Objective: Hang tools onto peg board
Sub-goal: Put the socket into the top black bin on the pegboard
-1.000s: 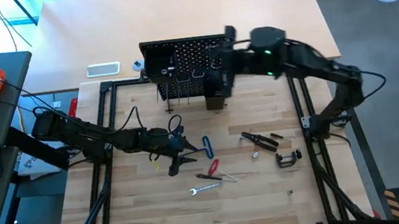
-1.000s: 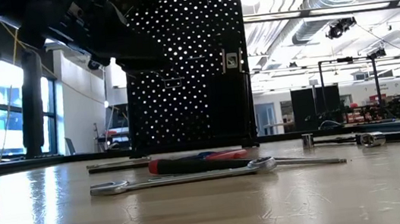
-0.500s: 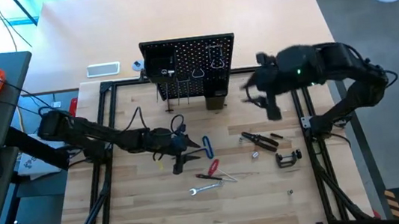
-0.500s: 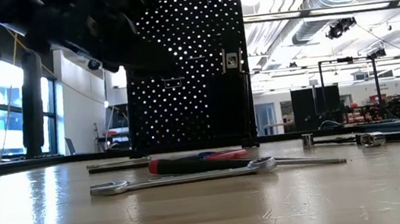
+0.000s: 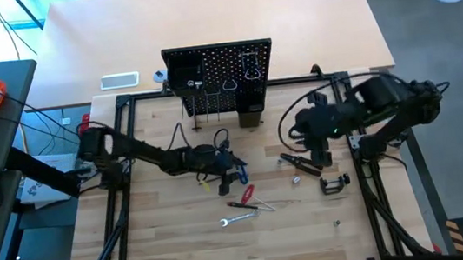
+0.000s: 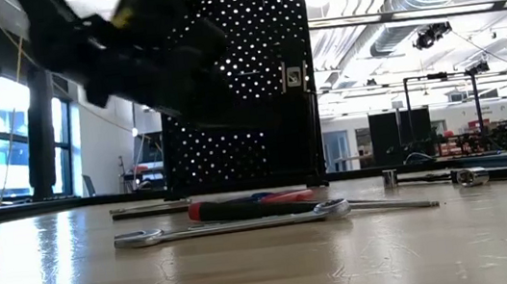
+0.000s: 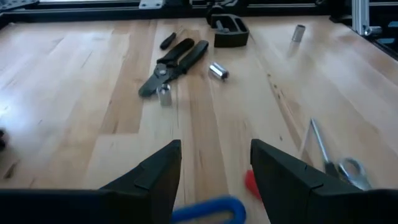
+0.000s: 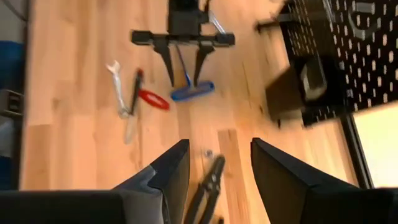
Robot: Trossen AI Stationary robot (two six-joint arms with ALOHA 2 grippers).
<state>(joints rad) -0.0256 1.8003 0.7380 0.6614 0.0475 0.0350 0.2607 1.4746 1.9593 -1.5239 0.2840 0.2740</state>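
The peg board (image 5: 220, 79) stands upright at the table's twelve o'clock edge, a black perforated panel carrying hooks and a small bin. Below it the tools lie loose: a blue-handled T hex key (image 5: 238, 169), a red-handled screwdriver (image 5: 244, 196), a silver wrench (image 5: 237, 219), black pliers (image 5: 302, 163) and a C-clamp (image 5: 335, 183). The left gripper (image 5: 229, 173), jaws apart and empty, has slid toward three o'clock over the hex key. The right gripper (image 5: 315, 150), also open and empty, has swung from the board down to the pliers.
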